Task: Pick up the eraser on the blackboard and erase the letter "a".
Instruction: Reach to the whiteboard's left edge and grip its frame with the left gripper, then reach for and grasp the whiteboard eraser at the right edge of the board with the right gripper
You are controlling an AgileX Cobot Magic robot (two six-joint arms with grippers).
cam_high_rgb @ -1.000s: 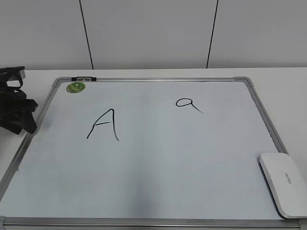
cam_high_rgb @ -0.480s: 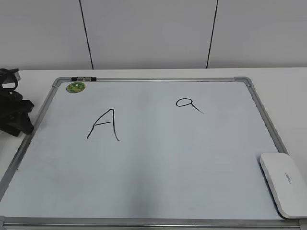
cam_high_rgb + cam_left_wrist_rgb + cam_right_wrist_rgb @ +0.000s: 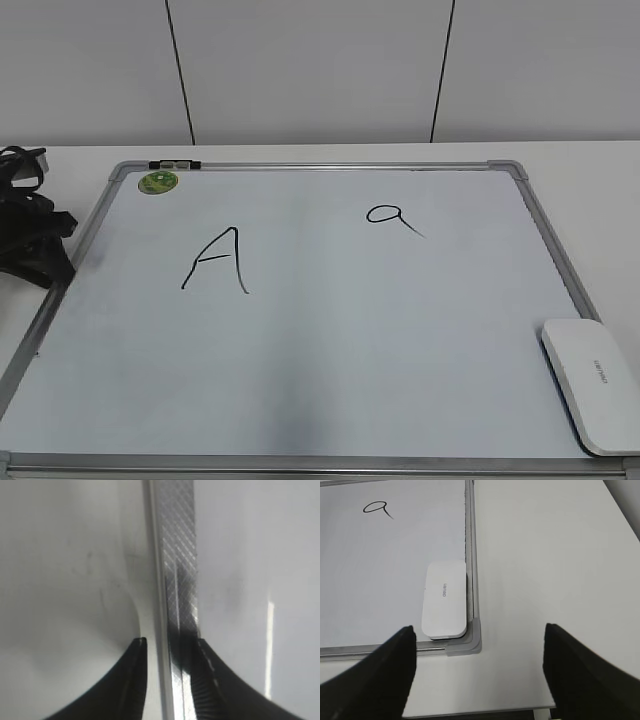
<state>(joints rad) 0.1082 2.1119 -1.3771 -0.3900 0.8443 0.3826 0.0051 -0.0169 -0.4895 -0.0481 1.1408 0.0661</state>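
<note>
The white eraser (image 3: 592,385) lies flat on the blackboard (image 3: 320,166) in its near right corner, and shows in the right wrist view (image 3: 445,600) against the frame (image 3: 471,555). The letter "a" (image 3: 392,217) is at the upper right of the board, and also shows in the right wrist view (image 3: 377,507). My right gripper (image 3: 479,655) is open wide and empty, above the bare table just outside that corner; it is out of the exterior view. My left gripper (image 3: 55,262) is at the board's left edge, its jaws (image 3: 171,645) closed on the silver frame (image 3: 177,555).
A larger capital "A" (image 3: 220,262) is written on the board's left half. A round green sticker (image 3: 158,182) and a small black-and-white clip (image 3: 174,164) sit at the top left corner. The table's front edge runs just below the right gripper.
My left gripper has shifted slightly left and down at the board's left edge. The eraser and the board have not moved.
</note>
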